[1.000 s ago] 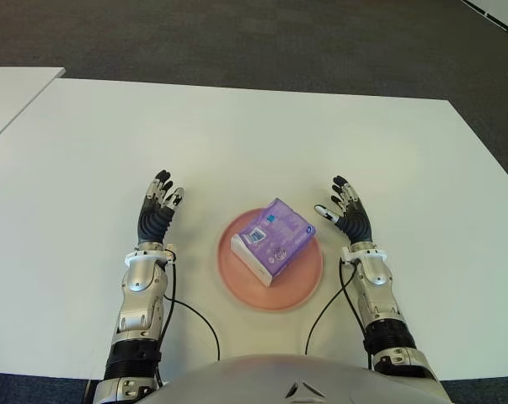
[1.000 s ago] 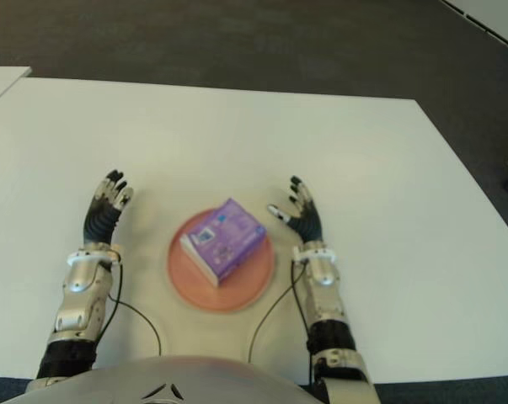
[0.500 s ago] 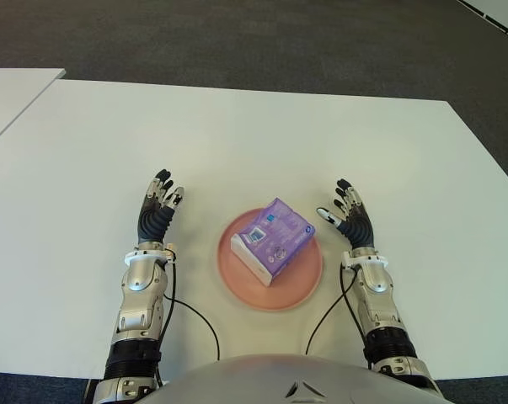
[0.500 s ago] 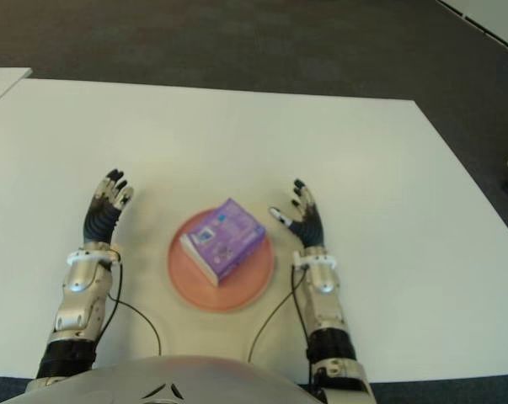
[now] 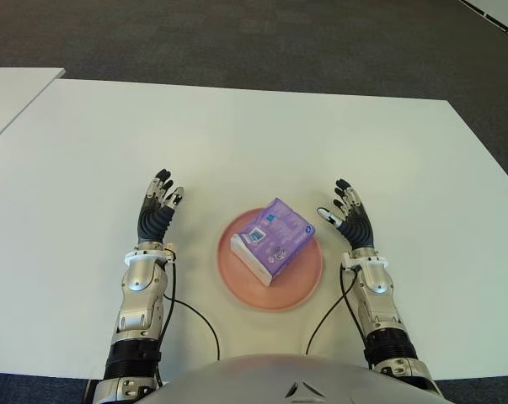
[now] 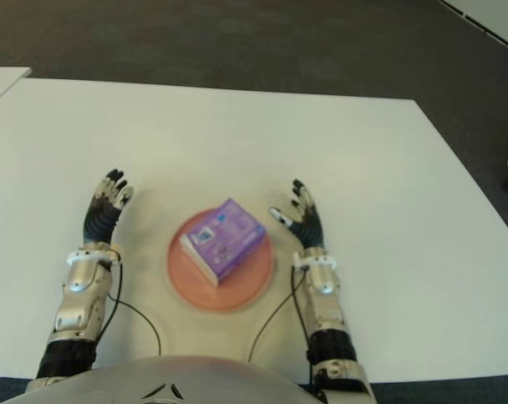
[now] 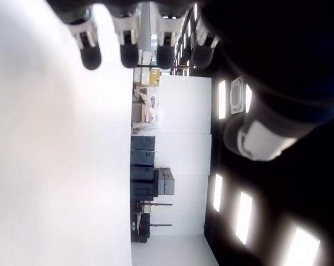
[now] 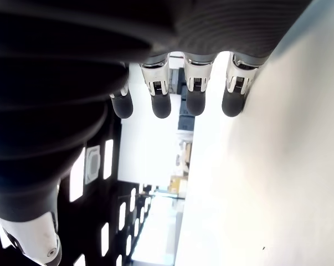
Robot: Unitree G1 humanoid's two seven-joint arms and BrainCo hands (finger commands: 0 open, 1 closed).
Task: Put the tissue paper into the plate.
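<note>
Purple tissue pack [image 5: 272, 239], white side panel, lies tilted on pink plate [image 5: 296, 290]; both hands' fingers apart, empty.

The pack [image 5: 273, 240] hides the middle of the plate [image 5: 300, 290], and its printed label is too small to read. A second table [image 5: 9, 93] is cut off by the left edge, and something pale at the top right corner [image 5: 499, 10] is clipped too. Both wrist views are partly filled by dark palm: the left hand's fingertips [image 7: 91, 57] and the right hand's fingertips [image 8: 161, 106] show, and neither view shows pack or plate.
</note>
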